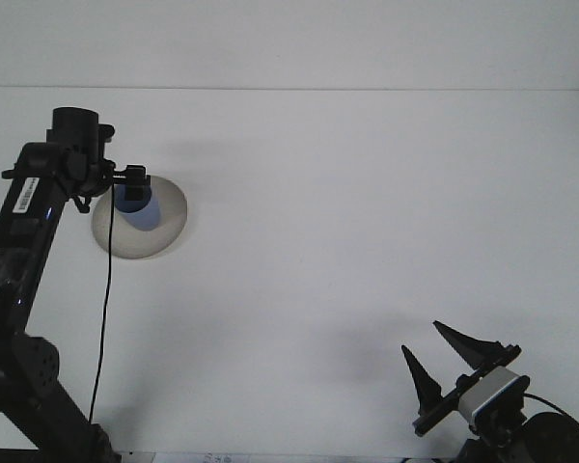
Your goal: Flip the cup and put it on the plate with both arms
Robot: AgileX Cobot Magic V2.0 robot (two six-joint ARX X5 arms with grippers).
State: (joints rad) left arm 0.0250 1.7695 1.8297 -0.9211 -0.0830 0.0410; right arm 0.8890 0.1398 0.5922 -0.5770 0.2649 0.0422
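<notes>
A blue cup (139,209) stands on the pale round plate (147,243) at the left of the white table. My left gripper (132,179) hangs just over the cup's top, and its black parts hide the cup's rim. I cannot tell whether it still touches the cup. My right gripper (423,339) is at the bottom right, near the table's front edge. It stands open with nothing between its two black pointed fingers (414,374).
The left arm (29,231) rises along the left edge, with a black cable (103,318) hanging from its wrist. The table's far edge (367,89) runs across the top against a white wall.
</notes>
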